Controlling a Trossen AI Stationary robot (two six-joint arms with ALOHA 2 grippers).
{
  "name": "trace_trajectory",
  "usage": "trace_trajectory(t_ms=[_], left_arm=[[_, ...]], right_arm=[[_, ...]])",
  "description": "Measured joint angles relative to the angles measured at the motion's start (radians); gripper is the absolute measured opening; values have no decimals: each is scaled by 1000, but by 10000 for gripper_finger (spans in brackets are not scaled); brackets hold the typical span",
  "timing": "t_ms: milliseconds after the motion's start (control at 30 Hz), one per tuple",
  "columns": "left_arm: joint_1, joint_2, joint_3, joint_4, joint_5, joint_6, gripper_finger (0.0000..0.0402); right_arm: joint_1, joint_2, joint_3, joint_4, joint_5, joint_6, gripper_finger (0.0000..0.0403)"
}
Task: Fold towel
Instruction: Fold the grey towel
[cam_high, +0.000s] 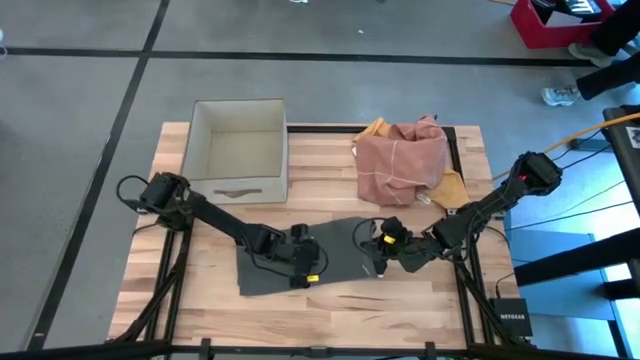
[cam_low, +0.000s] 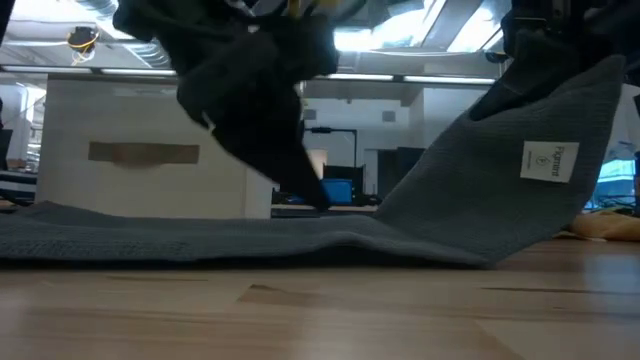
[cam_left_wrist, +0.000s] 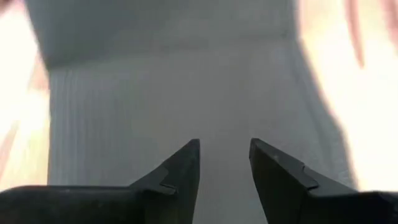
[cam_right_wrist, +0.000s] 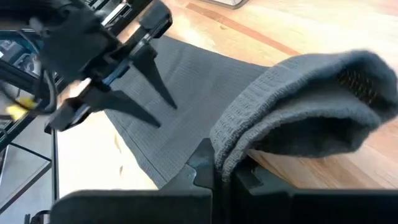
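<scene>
The right pincer (cam_right_wrist: 219, 163) is clamped on a lifted edge of the grey towel (cam_high: 340, 245), which lies on the table (cam_high: 420, 300). The left pincer (cam_left_wrist: 225, 163) hovers half-open, empty. That thin grip could slip mid-fold.

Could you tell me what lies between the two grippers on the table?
Only the grey towel: the high view shows it spanning from the left gripper to the right gripper.
</scene>
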Motion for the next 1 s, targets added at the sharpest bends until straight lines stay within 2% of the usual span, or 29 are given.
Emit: trace_trajectory(t_ms=[167, 300, 367, 467, 700, 800, 900, 1000], left_arm=[[20, 53, -33, 37, 1, -67, 132], [37, 108, -34, 201, 0, -10, 132], [45, 136, -29, 279, 34, 33, 132], [56, 171, 1, 327, 68, 105, 132], [76, 189, 93, 324, 10, 152, 132], [62, 170, 146, 233, 1, 182, 132], [30, 115, 221, -11, 3, 169, 132], [-9, 48, 272, -274, -1, 42, 132]], right_arm=[[0, 0, 0, -4, 0, 0, 13], [0, 0, 0, 17, 9, 0, 13], [0, 0, 0, 49, 12, -3, 13], [-2, 0, 0, 125, 29, -47, 14], [-61, 67, 0, 342, 4, -125, 14], [-91, 97, 0, 394, -37, -146, 14], [-107, 101, 0, 391, -48, -153, 14], [-106, 101, 0, 386, -51, -157, 14]])
